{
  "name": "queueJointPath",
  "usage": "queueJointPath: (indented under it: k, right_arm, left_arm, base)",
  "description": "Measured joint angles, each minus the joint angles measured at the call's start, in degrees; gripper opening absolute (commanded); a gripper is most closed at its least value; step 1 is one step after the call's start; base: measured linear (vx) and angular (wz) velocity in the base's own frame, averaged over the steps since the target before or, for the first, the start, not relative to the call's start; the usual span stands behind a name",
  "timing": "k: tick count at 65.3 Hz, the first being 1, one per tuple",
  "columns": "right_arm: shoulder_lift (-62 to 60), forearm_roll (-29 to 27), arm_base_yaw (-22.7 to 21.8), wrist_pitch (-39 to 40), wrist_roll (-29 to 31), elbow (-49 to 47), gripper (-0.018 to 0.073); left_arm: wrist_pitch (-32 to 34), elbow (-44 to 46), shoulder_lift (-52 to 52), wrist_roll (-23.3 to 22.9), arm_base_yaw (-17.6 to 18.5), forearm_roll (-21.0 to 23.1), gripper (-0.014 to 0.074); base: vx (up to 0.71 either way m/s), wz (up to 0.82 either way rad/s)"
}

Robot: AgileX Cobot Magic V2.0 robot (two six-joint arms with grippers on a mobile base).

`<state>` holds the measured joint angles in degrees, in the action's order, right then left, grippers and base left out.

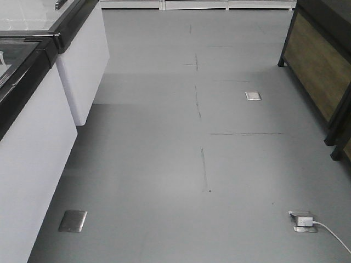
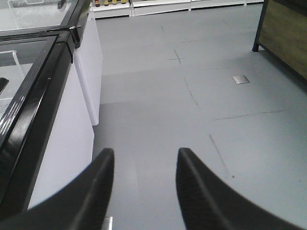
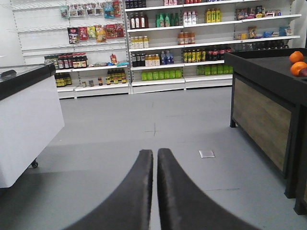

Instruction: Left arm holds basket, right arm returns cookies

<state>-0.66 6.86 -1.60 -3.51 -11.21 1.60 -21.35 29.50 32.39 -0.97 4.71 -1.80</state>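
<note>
The basket and the cookies are out of view in every frame. In the left wrist view my left gripper (image 2: 145, 155) hangs open over bare grey floor, its two black fingers wide apart with nothing between them. In the right wrist view my right gripper (image 3: 155, 154) is shut, its fingers almost touching and holding nothing, pointed along the aisle toward the far shelves. Neither arm shows in the front-facing view.
White chest freezers with black-framed glass lids (image 1: 38, 93) line the left side. A dark wood-panelled display stand (image 3: 268, 110) with oranges (image 3: 297, 63) stands on the right. Stocked shelves (image 3: 163, 43) fill the far wall. Metal floor sockets (image 1: 253, 96) and a white plug with cable (image 1: 305, 221) lie on the grey floor.
</note>
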Motion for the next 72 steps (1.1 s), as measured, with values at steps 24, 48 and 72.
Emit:
queueJointPath:
  k: [24, 48, 72]
  right_arm:
    - [0.00, 0.00, 0.00, 0.00, 0.00, 0.00, -0.0011]
    - [0.00, 0.00, 0.00, 0.00, 0.00, 0.00, -0.0011]
    - [0.00, 0.00, 0.00, 0.00, 0.00, 0.00, -0.0011]
  left_arm:
    - [-0.83, 0.12, 0.00, -1.72, 0.00, 0.05, 0.0471]
    - [-7.68, 3.12, 16.39, -28.66, -7.53, 1.80, 0.0447]
    - [-19.41, 26.67, 26.62, -20.42, -21.13, 18.25, 0.0447]
  base:
    - [0.00, 0.00]
    - [0.00, 0.00]
    - [0.00, 0.00]
